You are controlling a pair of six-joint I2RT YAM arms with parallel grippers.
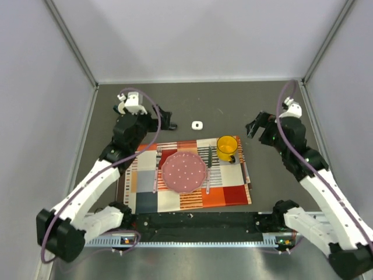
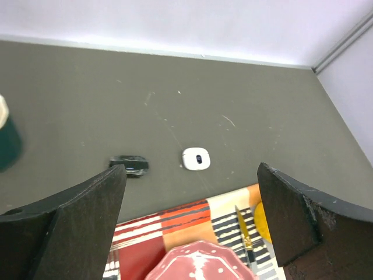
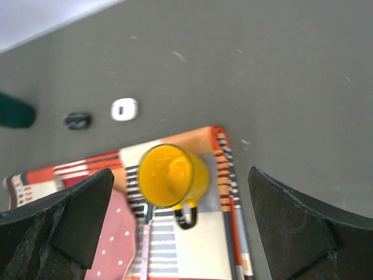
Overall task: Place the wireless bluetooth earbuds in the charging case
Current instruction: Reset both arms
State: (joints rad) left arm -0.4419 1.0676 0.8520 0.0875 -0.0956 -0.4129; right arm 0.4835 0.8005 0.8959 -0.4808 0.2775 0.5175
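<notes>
The charging case (image 1: 198, 125) is a small white rounded square with a dark centre mark, lying on the dark table beyond the placemat. It also shows in the left wrist view (image 2: 196, 158) and the right wrist view (image 3: 124, 109). No earbuds show in any view. My left gripper (image 1: 165, 120) is open and empty, raised above the table to the left of the case; its jaws (image 2: 190, 192) stand wide apart. My right gripper (image 1: 254, 125) is open and empty, raised to the right of the case, over the yellow mug (image 3: 172, 175) in its own view (image 3: 179, 178).
A striped placemat (image 1: 227, 192) holds a pink plate (image 1: 184, 172), a fork (image 1: 155, 169), a knife (image 1: 208, 166) and the yellow mug (image 1: 227, 147). A black oval object (image 2: 130, 164) lies left of the case. A dark green mug (image 2: 7, 140) stands further left. Walls enclose the table.
</notes>
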